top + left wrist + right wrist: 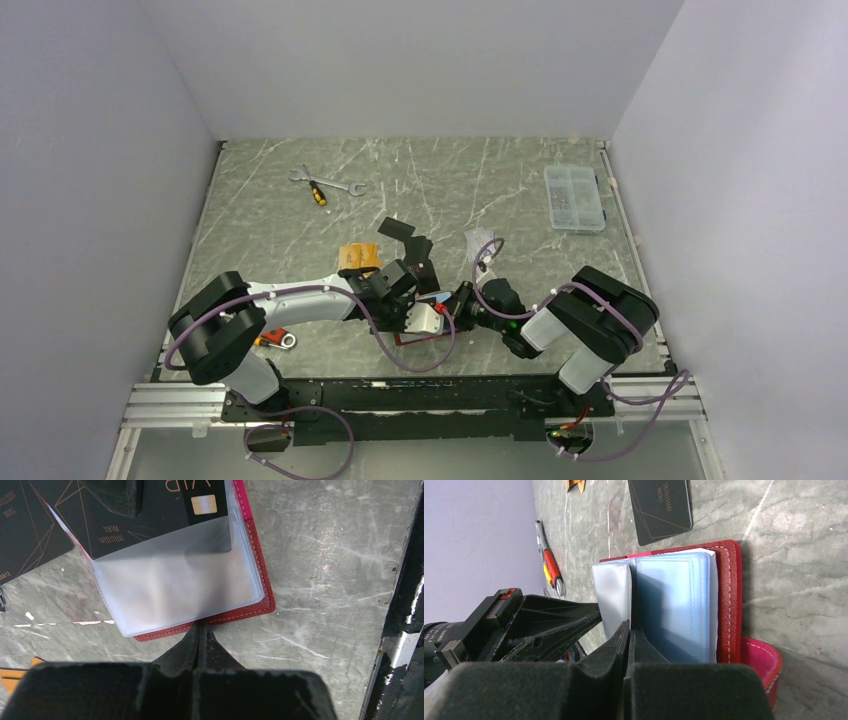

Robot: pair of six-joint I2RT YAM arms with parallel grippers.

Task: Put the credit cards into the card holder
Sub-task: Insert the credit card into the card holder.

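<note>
The dark-red card holder [267,597] lies open on the table [330,555], a black credit card [150,510] partly inside its clear sleeve [175,585], with the left gripper [200,630] and right gripper [629,630] jaws pressed closed at its edges.

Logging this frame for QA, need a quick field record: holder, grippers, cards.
card holder: open on the table, clear sleeves showing
left gripper: shut, tips at the holder's red edge
right gripper: shut, tips among the clear sleeves
VIP black card: lower end under a sleeve leaf
loose black card: flat on the table, next to the holder
orange cards: on the table, outside the holder
</note>
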